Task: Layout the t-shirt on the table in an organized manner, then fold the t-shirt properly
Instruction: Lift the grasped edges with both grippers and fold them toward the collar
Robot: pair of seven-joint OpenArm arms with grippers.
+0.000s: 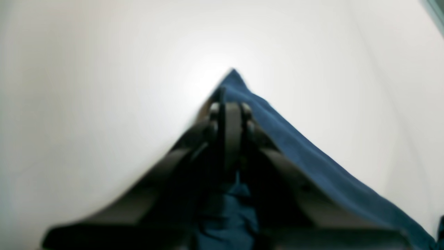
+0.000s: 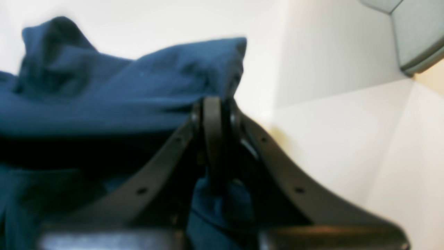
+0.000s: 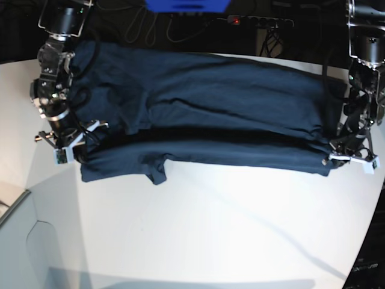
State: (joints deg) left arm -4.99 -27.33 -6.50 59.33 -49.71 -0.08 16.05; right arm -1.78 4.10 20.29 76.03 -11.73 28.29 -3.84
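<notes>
Left gripper [image 1: 231,104] fingers [image 1: 239,118] pinched together on a t-shirt [image 3: 216,120] edge; right gripper [image 2: 214,114] fingers likewise clamp fabric. Shirt is stretched between them across the far part of the white surface [image 3: 228,235], front fold doubled over. Near half of surface open. Both arms reach down at the shirt's ends.
</notes>
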